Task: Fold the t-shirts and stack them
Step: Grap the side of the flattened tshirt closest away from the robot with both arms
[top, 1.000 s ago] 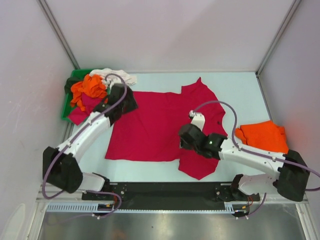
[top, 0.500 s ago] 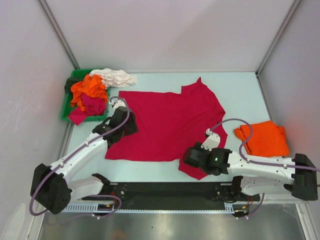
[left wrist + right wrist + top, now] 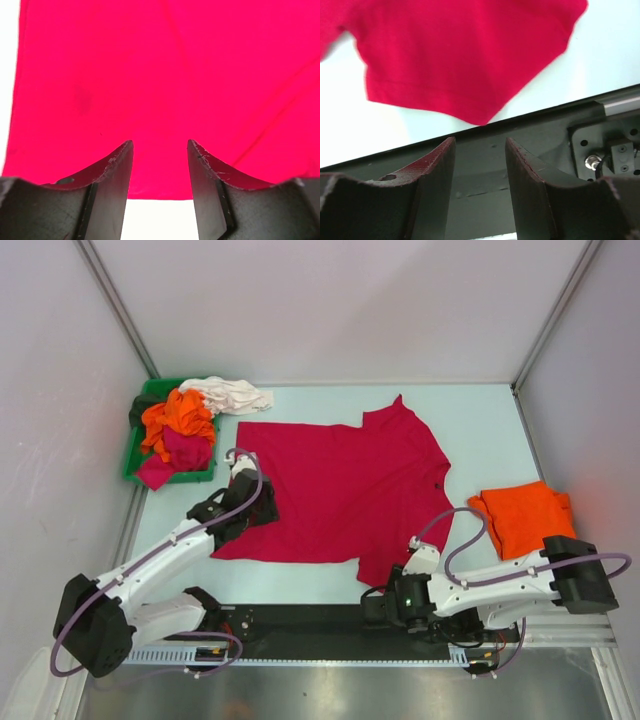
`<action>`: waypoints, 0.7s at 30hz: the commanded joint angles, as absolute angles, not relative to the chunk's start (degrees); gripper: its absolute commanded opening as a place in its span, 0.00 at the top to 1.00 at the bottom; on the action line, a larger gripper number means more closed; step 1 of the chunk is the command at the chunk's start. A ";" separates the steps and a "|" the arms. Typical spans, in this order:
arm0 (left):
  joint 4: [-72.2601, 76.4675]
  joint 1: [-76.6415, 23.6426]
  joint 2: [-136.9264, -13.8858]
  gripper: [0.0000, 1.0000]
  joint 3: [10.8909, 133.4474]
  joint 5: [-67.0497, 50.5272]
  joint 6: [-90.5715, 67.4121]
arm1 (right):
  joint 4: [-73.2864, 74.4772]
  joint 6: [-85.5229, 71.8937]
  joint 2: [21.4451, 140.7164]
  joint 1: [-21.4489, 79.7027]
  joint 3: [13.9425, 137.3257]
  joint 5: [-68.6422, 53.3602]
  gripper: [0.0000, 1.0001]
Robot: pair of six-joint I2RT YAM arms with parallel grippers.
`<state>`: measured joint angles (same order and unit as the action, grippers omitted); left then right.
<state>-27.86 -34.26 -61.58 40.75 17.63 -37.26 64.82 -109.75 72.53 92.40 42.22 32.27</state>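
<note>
Across the middle of the pale table (image 3: 480, 430), a large crimson-red cloth t-shirt (image 3: 340, 480) lies spread flat, one sleeve toward 12 o'clock and the other toward 6. At 4 o'clock from it, a narrow gap away, sits a folded orange t-shirt (image 3: 525, 515). At 10 o'clock a green plastic bin (image 3: 135, 455) holds a crumpled orange shirt (image 3: 180, 415) and a magenta shirt (image 3: 185, 450). A white shirt (image 3: 235, 393) spills over the bin's far corner onto the table. The left gripper (image 3: 160, 145) hovers over the red shirt's 9 o'clock edge, fingers apart, nothing between them. The right gripper (image 3: 480, 142) hangs above the black rail (image 3: 300, 618) at 6 o'clock, just past the near sleeve tip, fingers parted and empty.
</note>
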 commanded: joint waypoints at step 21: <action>-29.62 -40.43 -58.98 0.47 40.61 15.91 -39.99 | 54.41 -122.70 74.88 89.21 36.03 39.73 0.50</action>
<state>-29.71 -39.59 -60.99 39.94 16.29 -39.53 57.91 -112.38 73.69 89.38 33.54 34.17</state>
